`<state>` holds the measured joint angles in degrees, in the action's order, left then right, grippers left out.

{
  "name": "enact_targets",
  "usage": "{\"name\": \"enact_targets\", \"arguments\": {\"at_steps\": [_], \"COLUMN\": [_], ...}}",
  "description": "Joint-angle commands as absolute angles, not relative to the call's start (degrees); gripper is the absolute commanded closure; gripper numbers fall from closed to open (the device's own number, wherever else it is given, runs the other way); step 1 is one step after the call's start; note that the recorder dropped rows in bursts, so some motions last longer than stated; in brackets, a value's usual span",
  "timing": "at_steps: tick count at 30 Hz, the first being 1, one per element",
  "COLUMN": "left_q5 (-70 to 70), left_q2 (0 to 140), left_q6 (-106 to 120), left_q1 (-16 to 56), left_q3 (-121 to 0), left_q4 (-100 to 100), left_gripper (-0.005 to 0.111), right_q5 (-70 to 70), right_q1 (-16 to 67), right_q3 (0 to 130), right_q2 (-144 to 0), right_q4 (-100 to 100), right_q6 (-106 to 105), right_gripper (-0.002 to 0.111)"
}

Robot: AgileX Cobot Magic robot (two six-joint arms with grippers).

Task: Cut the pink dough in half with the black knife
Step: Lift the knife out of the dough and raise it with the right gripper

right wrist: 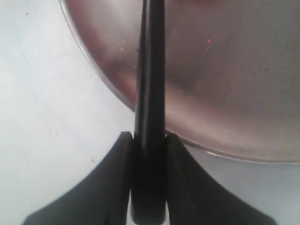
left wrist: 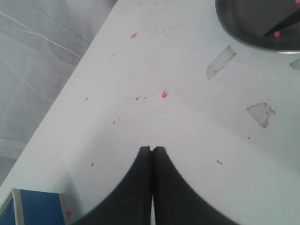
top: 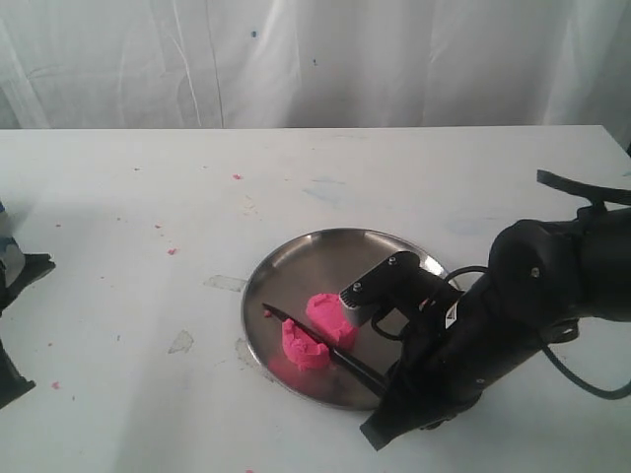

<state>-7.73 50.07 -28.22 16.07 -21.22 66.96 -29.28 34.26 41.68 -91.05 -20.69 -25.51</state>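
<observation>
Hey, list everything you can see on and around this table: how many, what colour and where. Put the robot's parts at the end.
pink dough: two chunks, bright pink, on the plate, one on each side of the knife blade
black knife: one, black, blade across the plate between the chunks, handle in the right gripper
plate: one, steel, round, on the table
crumbs: several, pink, scattered on the table
patches: at least two, pale, flat on the table beside the plate
blue object: one, blue, at the table edge; cannot tell what it is
table: one, white
curtain: white, behind the table
left gripper: black, shut, empty, over bare table away from the plate
right gripper: black, shut on the black knife, at the plate's rim
</observation>
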Motion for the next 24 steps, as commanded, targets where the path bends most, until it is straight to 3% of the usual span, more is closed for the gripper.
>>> {"name": "enact_targets", "arguments": {"at_steps": [1, 13, 24], "left_q5": [-10.1, -9.4, -9.4], "left_q2": [49.6, 49.6, 49.6], "left_q6": [-28.7, -28.8, -31.7], "left_q1": [16.0, 16.0, 16.0], "left_q3": [-20.8, -20.8, -20.8], "left_q4": [64.2, 63.9, 63.6], "left_gripper": [0.107, 0.107, 0.107], "right_q5": [-28.8, -27.3, -26.7], "right_q1": [34.3, 34.3, 34.3], "right_q3": [42.2, 42.2, 42.2], "right_q2": [-90.9, -90.9, -90.9], "right_q4": [-21.1, -19.8, -1.9], "right_q6": [-25.3, -25.2, -7.0], "right_gripper": [0.108, 0.108, 0.108]}}
